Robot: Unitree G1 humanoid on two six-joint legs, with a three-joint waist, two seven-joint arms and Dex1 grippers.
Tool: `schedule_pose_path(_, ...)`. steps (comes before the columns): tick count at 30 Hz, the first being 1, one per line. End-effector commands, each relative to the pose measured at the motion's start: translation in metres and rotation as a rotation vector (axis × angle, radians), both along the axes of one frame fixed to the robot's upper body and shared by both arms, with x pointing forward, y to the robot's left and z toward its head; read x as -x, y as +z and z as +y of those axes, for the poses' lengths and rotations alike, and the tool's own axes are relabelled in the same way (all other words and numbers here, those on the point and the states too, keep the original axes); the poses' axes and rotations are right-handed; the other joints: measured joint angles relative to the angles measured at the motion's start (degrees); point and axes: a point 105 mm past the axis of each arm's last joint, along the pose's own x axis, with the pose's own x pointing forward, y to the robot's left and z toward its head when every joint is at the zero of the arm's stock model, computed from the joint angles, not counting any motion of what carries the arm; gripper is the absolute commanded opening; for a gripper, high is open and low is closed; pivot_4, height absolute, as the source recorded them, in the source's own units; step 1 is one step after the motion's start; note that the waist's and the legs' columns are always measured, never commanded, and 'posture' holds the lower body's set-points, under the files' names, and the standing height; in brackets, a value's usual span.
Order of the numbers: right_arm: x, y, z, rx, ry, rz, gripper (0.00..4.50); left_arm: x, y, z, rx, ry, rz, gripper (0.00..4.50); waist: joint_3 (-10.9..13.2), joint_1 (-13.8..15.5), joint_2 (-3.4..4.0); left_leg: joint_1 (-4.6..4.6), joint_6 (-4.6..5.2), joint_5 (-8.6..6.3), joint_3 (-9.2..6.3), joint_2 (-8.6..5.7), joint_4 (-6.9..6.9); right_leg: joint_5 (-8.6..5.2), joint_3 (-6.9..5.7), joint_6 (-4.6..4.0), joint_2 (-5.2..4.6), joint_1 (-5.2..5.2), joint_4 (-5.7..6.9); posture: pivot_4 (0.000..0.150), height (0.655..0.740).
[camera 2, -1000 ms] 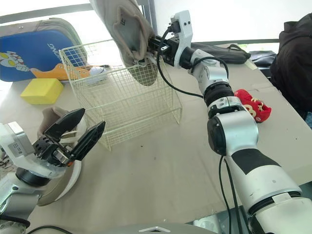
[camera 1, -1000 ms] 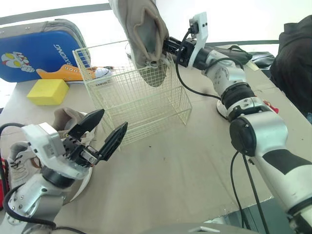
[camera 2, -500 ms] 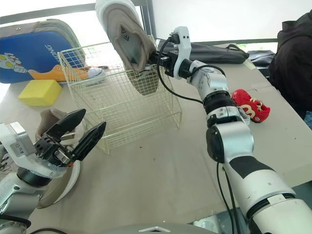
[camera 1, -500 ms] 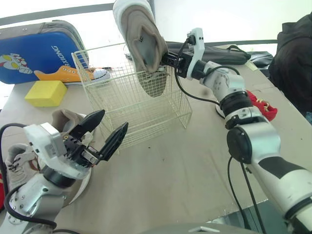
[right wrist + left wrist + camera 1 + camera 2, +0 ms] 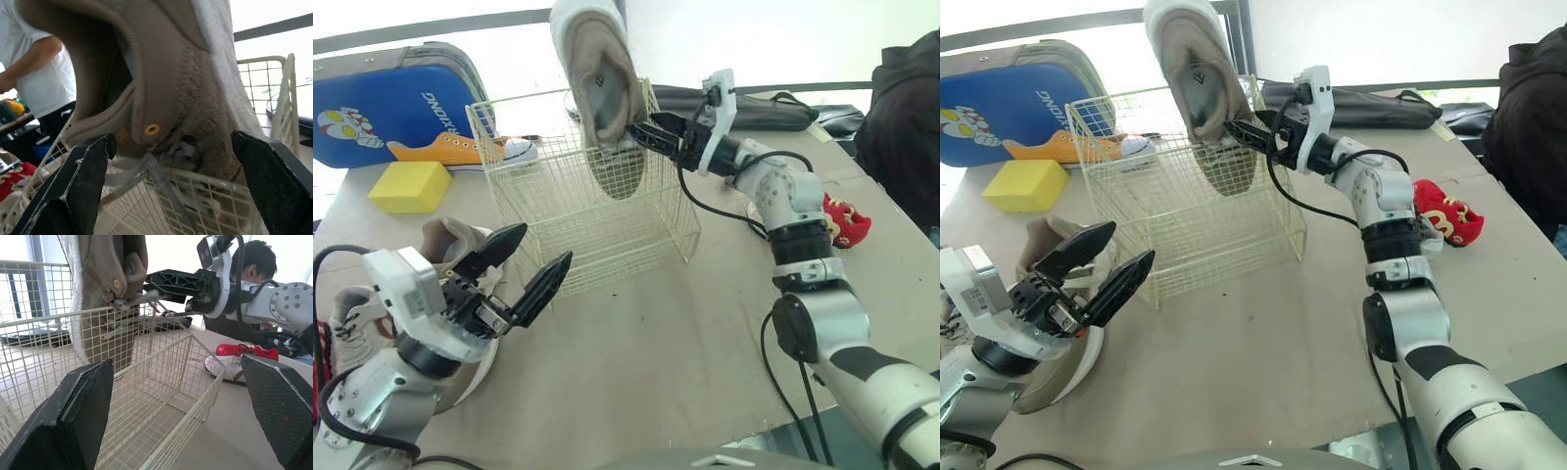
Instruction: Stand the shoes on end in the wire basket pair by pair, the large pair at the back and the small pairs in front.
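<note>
Nearest to you, the left claw (image 5: 544,242) hangs well above the counter (image 5: 685,333). Its two fingers are spread wide and there is nothing between them. Just behind this claw a beige shoe (image 5: 445,240) sits on the counter, and a pale laced shoe (image 5: 347,323) lies at the left edge.

Beyond the left claw, in the middle of the counter, stands the basket (image 5: 607,235). The large shoe (image 5: 602,98) is in it on end, toward the far side. Its toe is down inside the wires, its heel rises well above the rim, and its opening is turned toward you. I cannot tell if the toe reaches the basket floor.

The right claw comes in from the right side, at the height of the rim. Its fingers are wide apart, one on each side of the shoe collar, and the laces hang just before them. I cannot tell if a finger touches the shoe.

Further away, a yellow block (image 5: 409,186) lies left of the basket. An orange sneaker (image 5: 460,149) lies behind it, in front of a blue case (image 5: 391,103). Red shoes (image 5: 1445,211) lie at the right, beside the right arm. A black bag (image 5: 754,103) lies at the far edge, and a person in dark clothes (image 5: 901,108) is at the right border.
</note>
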Motion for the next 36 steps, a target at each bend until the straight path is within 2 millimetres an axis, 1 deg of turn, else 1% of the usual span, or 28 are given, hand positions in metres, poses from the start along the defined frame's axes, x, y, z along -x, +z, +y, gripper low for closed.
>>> schedule_pose_path(1, 0.012, 0.026, -0.013, 0.009, -0.035, -0.146, 3.68, 0.001, 0.007, 0.003, -0.008, 0.005, -0.034, 4.5, 0.0, -0.1, 0.01, 0.0, 0.0, 0.0, 0.02, 0.0, 0.0, 0.0, 0.01, 0.0, 0.0, -0.01, 0.0, 0.15, 0.74)
schedule_pose_path(4, 0.017, 0.031, -0.023, 0.045, -0.079, -0.229, 3.68, 0.0, 0.006, 0.002, -0.01, -0.001, -0.029, 4.5, 0.0, -0.3, 0.02, -0.03, 0.0, 0.0, 0.07, 0.03, -0.04, 0.0, -0.01, 0.01, 0.0, -0.13, 0.0, 0.15, 0.74)
schedule_pose_path(7, 0.027, 0.035, -0.039, 0.09, -0.101, -0.298, 3.68, -0.001, 0.003, 0.0, -0.013, -0.025, -0.013, 4.5, 0.0, -0.2, 0.02, -0.04, -0.01, 0.0, 0.09, 0.07, -0.06, 0.0, -0.04, 0.01, 0.0, -0.15, -0.02, 0.15, 0.74)
schedule_pose_path(9, 0.033, 0.033, -0.048, 0.129, -0.11, -0.318, 3.68, -0.001, 0.001, -0.003, -0.015, -0.048, -0.002, 4.5, 0.0, -0.1, 0.01, -0.03, 0.0, 0.0, 0.09, 0.06, -0.05, 0.0, -0.03, 0.01, -0.01, -0.13, -0.02, 0.15, 0.74)
schedule_pose_path(12, 0.046, 0.028, -0.064, 0.171, -0.111, -0.345, 3.68, 0.001, -0.006, -0.013, -0.029, -0.139, 0.045, 4.5, 0.0, 0.2, -0.01, -0.06, 0.0, 0.0, 0.1, 0.05, -0.02, 0.0, -0.03, 0.01, -0.02, -0.09, -0.08, 0.15, 0.74)
schedule_pose_path(14, 0.056, 0.02, -0.074, 0.229, -0.11, -0.37, 3.68, 0.005, -0.01, -0.021, -0.042, -0.208, 0.081, 4.5, 0.0, 0.2, -0.01, -0.06, 0.0, 0.0, 0.12, 0.05, -0.02, 0.0, -0.01, 0.01, -0.02, -0.08, -0.1, 0.15, 0.74)
schedule_pose_path(18, 0.074, -0.002, -0.093, 0.336, -0.095, -0.352, 3.68, 0.009, -0.014, -0.033, -0.059, -0.341, 0.131, 4.5, 0.0, 0.2, -0.01, -0.07, 0.01, 0.0, 0.12, 0.06, -0.02, -0.01, -0.02, 0.02, -0.03, -0.07, -0.16, 0.15, 0.74)
schedule_pose_path(19, 0.078, -0.006, -0.096, 0.353, -0.089, -0.344, 4.21, 0.009, -0.015, -0.035, -0.063, -0.364, 0.14, 4.5, 0.0, 0.2, -0.02, -0.07, 0.01, -0.01, 0.13, 0.06, -0.02, -0.01, -0.01, 0.03, -0.04, -0.07, -0.18, 0.15, 0.74)
schedule_pose_path(20, 0.084, -0.01, -0.098, 0.36, -0.075, -0.337, 4.41, 0.01, -0.016, -0.038, -0.075, -0.399, 0.151, 4.5, 0.0, 0.2, -0.02, -0.07, 0.01, -0.01, 0.14, 0.07, -0.02, -0.01, -0.02, 0.03, -0.04, -0.06, -0.18, 0.15, 0.74)
schedule_pose_path(23, 0.099, -0.018, -0.101, 0.383, -0.061, -0.309, 4.41, 0.009, -0.018, -0.042, -0.104, -0.466, 0.172, 4.5, 0.0, 0.3, -0.02, -0.07, 0.02, -0.01, 0.15, 0.08, -0.02, -0.01, -0.01, 0.04, -0.06, -0.05, -0.2, 0.15, 0.74)
schedule_pose_path(25, 0.103, -0.03, -0.109, 0.438, -0.12, -0.296, 4.41, 0.005, -0.019, -0.045, -0.121, -0.507, 0.175, 4.5, 0.0, 0.5, -0.03, -0.07, 0.02, -0.01, 0.15, 0.08, -0.03, -0.02, -0.02, 0.04, -0.06, -0.05, -0.2, 0.15, 0.74)
schedule_pose_path(29, 0.117, -0.042, -0.118, 0.456, -0.175, -0.266, 4.41, 0.0, -0.02, -0.053, -0.129, -0.562, 0.168, 4.5, 0.0, 1.3, -0.08, -0.08, 0.02, -0.01, 0.18, 0.07, -0.01, -0.01, -0.01, 0.05, -0.07, -0.04, -0.22, 0.15, 0.74)
schedule_pose_path(33, 0.143, -0.055, -0.115, 0.454, -0.13, -0.244, 4.41, -0.005, -0.026, -0.053, -0.123, -0.561, 0.182, 4.5, 0.0, 1.5, -0.11, -0.08, 0.02, -0.01, 0.16, 0.07, 0.0, -0.01, -0.02, 0.06, -0.09, -0.03, -0.22, 0.15, 0.74)
schedule_pose_path(35, 0.157, -0.057, -0.105, 0.448, -0.047, -0.267, 4.41, -0.008, -0.028, -0.046, -0.097, -0.513, 0.195, 4.5, 0.0, 1.4, -0.1, -0.08, 0.02, -0.01, 0.15, 0.09, 0.0, -0.01, -0.01, 0.06, -0.09, -0.03, -0.22, 0.15, 0.74)
schedule_pose_path(36, 0.163, -0.057, -0.101, 0.433, -0.002, -0.275, 4.41, -0.009, -0.029, -0.039, -0.061, -0.462, 0.213, 4.5, 0.0, 1.2, -0.1, -0.08, 0.02, -0.01, 0.16, 0.09, 0.0, -0.02, -0.01, 0.07, -0.09, -0.03, -0.22, 0.15, 0.74)
